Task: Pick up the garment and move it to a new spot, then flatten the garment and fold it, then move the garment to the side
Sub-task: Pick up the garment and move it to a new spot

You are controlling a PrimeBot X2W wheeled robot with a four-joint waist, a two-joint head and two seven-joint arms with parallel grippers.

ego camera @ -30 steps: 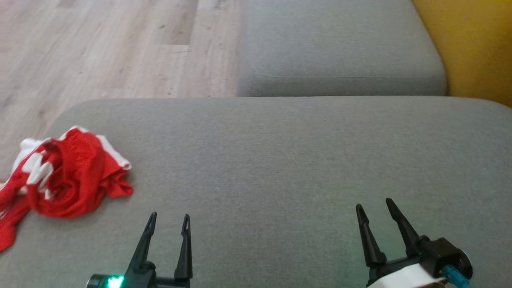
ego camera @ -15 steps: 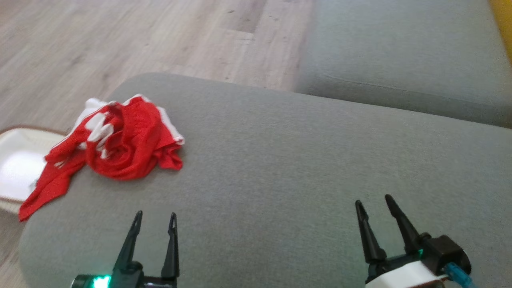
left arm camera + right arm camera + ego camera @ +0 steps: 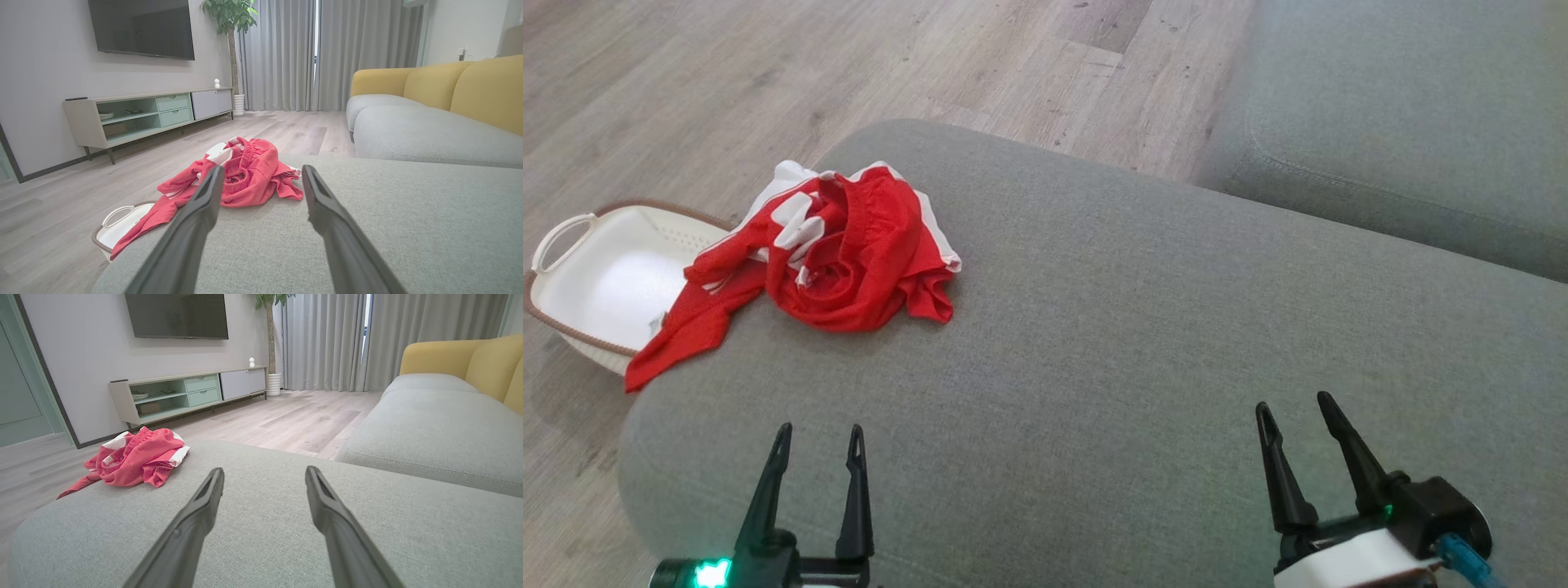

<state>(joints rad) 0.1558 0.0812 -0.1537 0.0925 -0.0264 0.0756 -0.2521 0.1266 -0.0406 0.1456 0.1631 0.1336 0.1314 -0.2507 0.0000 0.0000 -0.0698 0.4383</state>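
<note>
One garment (image 3: 849,253). One basket (image 3: 613,269). Two hands: left hand (image 3: 820,428), right hand (image 3: 1294,401). One television (image 3: 141,26). One plant (image 3: 229,16).

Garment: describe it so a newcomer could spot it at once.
Start at the grey sofa cushion nearest the robot. At its far left corner, beside a white basket, lies the garment. It is crumpled red cloth with white trim.

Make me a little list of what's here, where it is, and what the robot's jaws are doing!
garment: red and white, crumpled on cushion's left corner, one end hanging off toward basket
basket: white, on floor
left gripper: jaws open, empty
right gripper: jaws open, empty
done: nothing picked up yet
</note>
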